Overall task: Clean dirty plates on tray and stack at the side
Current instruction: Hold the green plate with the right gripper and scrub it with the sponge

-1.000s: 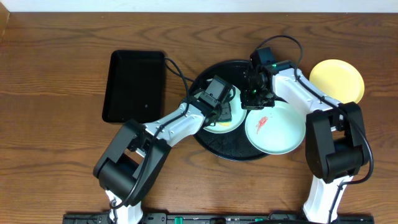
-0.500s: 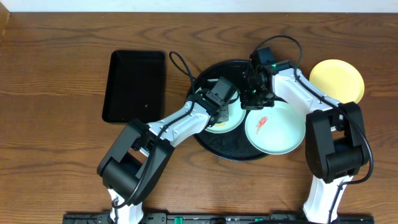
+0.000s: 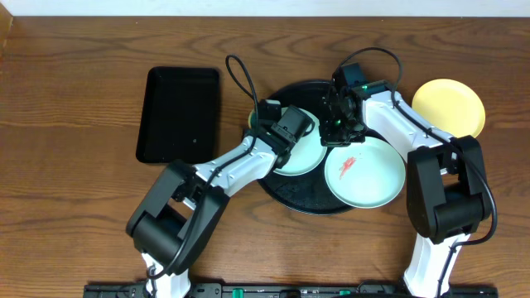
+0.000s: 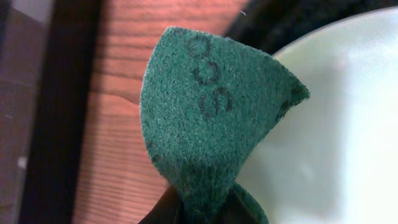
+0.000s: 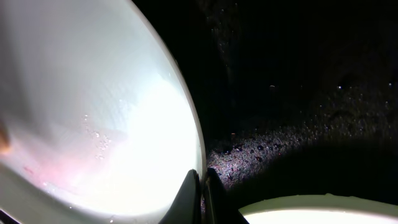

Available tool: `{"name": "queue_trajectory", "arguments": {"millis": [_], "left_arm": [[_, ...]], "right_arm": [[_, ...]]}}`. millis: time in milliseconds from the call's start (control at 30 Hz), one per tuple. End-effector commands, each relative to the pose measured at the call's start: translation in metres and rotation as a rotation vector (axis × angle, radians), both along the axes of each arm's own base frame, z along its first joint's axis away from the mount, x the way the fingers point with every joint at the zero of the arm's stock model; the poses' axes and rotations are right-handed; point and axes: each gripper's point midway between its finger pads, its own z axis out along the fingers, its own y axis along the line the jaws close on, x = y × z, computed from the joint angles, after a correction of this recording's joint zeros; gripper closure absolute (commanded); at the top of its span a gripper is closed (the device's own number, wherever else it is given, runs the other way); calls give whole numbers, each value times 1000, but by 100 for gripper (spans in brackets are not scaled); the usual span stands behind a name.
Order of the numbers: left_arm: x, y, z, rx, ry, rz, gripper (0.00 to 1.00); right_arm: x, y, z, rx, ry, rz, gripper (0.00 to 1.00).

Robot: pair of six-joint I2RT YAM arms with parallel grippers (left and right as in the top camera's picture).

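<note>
My left gripper (image 3: 267,115) is shut on a green scouring pad (image 4: 211,124), held at the far-left rim of a pale mint plate (image 3: 302,154) on the round black tray (image 3: 308,201). That plate (image 4: 336,124) looks free of smears. My right gripper (image 3: 338,132) is shut on the rim of a second mint plate (image 3: 362,171), which bears a red smear and lies on the tray's right side. The right wrist view shows the fingers (image 5: 201,186) pinching that rim (image 5: 186,124) over the wet tray (image 5: 298,93). A pale yellow plate (image 3: 448,106) lies on the table at the right.
A rectangular black tray (image 3: 178,114) lies on the wooden table left of the round tray. A black cable (image 3: 236,76) loops up over the table behind my left wrist. Both arms cross over the round tray.
My left gripper has swept the pad from the middle of the left mint plate up to its far-left rim. The right gripper has not moved.
</note>
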Motion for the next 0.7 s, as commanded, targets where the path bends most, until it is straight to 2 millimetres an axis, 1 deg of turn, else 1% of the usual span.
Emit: {"name": "queue_trajectory", "arguments": {"millis": [0,100,167,233,300,367,433,467,533,667], "left_arm": [[12,36,28,130,-105,55,92],[18,27,40,70,-142,49,92],[20,9,40,-35,-130,8,92],[21,-16,38,-163,-104,-52,92],[20,-46,36,-305,-72,-129,91],[20,-74,41,-452,-57,-184,91],[21,-94,49,-562,-62,-217,91],[23,-100,52,-596,-70,-225,91],[25,-103,55,-631,-80,-210,91],[24,-102,45,-638,-57,-179,91]], "right_arm": [[1,-18,-7,-83,-2,4,99],[0,-18,-7,-83,0,3,99],[0,-18,-7,-83,-1,3,99],[0,-18,-7,-83,-1,3,99],[0,-18,-7,-83,-1,4,99],[0,-18,-7,-83,-1,4,99],[0,-17,-7,-82,-1,5,99],[0,-17,-7,-83,-1,5,99],[0,-16,-7,-83,-1,7,99],[-1,-17,-7,-83,1,7,99]]}}
